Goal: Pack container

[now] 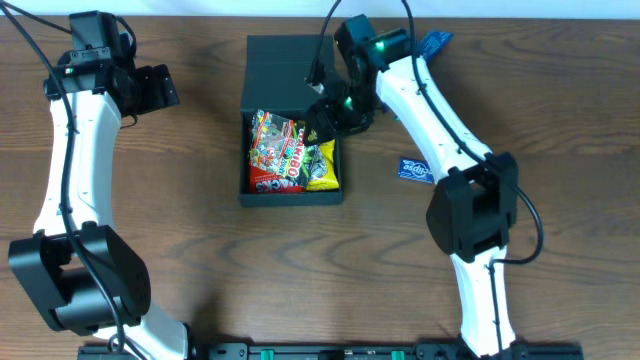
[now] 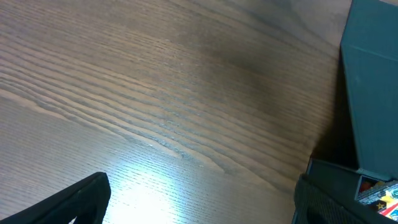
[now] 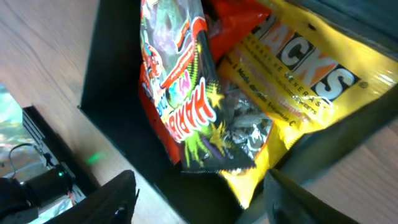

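The container (image 1: 290, 197) is a dark grey-green square box at the table's middle, with its flap lid (image 1: 280, 65) folded open toward the back. Inside lie a red candy packet (image 1: 275, 152) and a yellow snack packet (image 1: 322, 165). My right gripper (image 1: 335, 115) is open and empty, just above the box's back right corner. Its wrist view shows the red packet (image 3: 180, 93), the yellow packet (image 3: 298, 68) and the box wall (image 3: 118, 106) between its spread fingers (image 3: 199, 199). My left gripper (image 1: 165, 88) is open and empty over bare table left of the box, whose side shows in the left wrist view (image 2: 373, 74).
A small blue packet (image 1: 415, 170) lies on the table right of the box, under the right arm. Another blue packet (image 1: 435, 42) lies at the back right, beside the right arm's wrist. The table is brown wood (image 2: 155, 93).
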You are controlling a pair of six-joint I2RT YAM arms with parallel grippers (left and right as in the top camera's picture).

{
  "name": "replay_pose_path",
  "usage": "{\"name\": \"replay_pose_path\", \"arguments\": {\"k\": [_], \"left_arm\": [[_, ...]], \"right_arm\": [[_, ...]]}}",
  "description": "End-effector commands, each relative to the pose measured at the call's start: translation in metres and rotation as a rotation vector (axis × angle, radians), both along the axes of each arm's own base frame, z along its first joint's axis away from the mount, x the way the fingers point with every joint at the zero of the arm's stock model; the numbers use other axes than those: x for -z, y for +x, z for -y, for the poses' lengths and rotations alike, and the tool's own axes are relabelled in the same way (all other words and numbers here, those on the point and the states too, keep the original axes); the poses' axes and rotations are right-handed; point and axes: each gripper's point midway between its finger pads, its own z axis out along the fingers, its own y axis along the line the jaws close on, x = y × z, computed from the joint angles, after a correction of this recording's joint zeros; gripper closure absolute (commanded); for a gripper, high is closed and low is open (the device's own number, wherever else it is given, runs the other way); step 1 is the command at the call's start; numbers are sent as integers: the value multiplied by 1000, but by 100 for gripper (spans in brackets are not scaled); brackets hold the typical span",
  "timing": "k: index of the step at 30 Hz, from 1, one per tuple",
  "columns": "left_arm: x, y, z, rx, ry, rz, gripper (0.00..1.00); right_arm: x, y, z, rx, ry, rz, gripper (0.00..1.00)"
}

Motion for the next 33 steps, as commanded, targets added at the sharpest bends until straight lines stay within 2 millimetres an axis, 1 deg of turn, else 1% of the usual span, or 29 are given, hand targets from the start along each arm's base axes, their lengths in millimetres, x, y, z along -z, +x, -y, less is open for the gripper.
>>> {"name": "replay_pose_path", "arguments": {"k": [1,5,7,8,9,10,12,13,14,17,21,24,29,33], "left_arm": [[0,4,-2,6,9,5,5],[0,4,-2,6,9,4,5],[0,4,-2,6,9,4,5],[0,4,-2,6,9,4,5],[0,4,-2,6,9,4,5],[0,4,-2,6,9,4,5],[0,4,-2,6,9,4,5],[0,4,-2,6,9,4,5],[0,4,-2,6,9,4,5],[0,4,-2,6,9,4,5],[0,4,-2,6,9,4,4],[0,4,-2,6,9,4,5],[0,4,-2,6,9,3,5],[0,4,-2,6,9,3,5]], "right_arm": [[2,-7,-10,-37,36,0,31],[10,-6,-14,-43,43,14,27],[12,-5,-16,-47,46,22,30],[12,-4,-17,-49,49,29,35],[12,-3,-19,-50,53,38,44],[12,-1,-20,-52,57,49,59],[12,4,-22,-45,56,68,76],[12,7,-21,-37,51,77,88],[14,10,-20,-22,36,86,97],[16,17,-16,-8,9,113,99],[22,30,-4,-4,-59,179,99],[22,35,1,-22,-64,203,99],[25,49,19,13,-112,239,99],[24,62,23,29,-130,292,99]]}}
